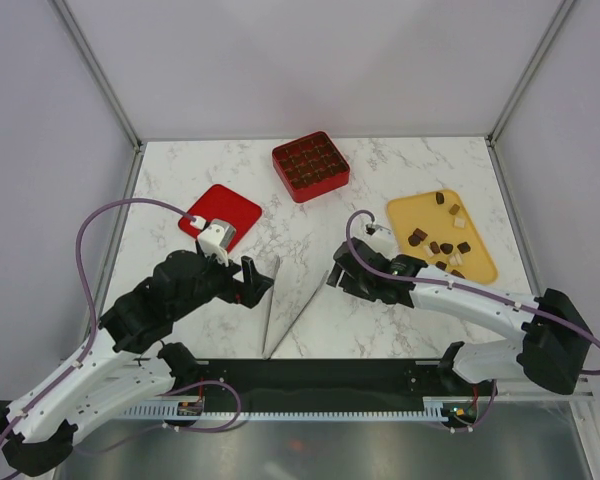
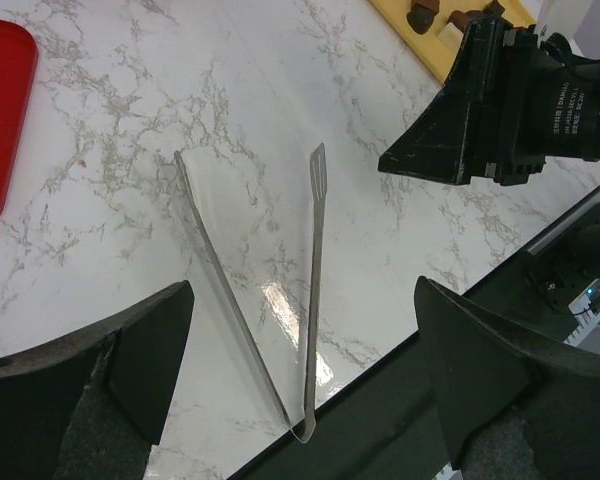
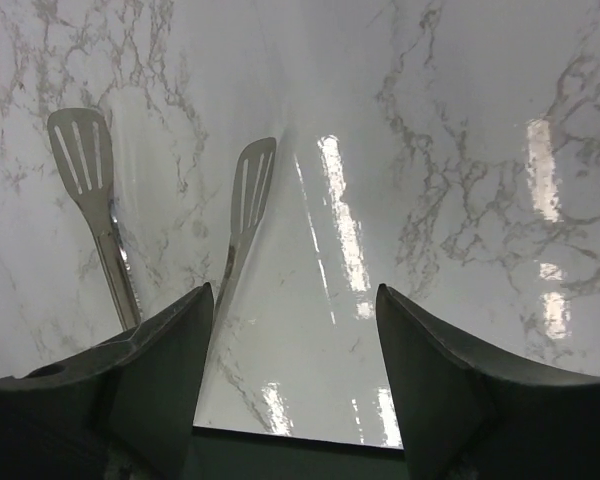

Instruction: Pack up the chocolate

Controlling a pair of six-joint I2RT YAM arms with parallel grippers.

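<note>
The tongs (image 3: 252,185) lie bottom middle, where both arms reach, for lifting chocolate (image 1: 418,237). The left gripper (image 1: 255,284) and right gripper (image 1: 336,274) are open, holding nothing.

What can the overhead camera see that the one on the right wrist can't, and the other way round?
Only overhead: the red square gridded box, the flat red lid, the flat yellow tray of small brown and cream chocolate squares. Only the right wrist: the slots in the spatula-shaped tips of the metal tongs. Both: the tongs, the white marble table and the open right gripper.
</note>
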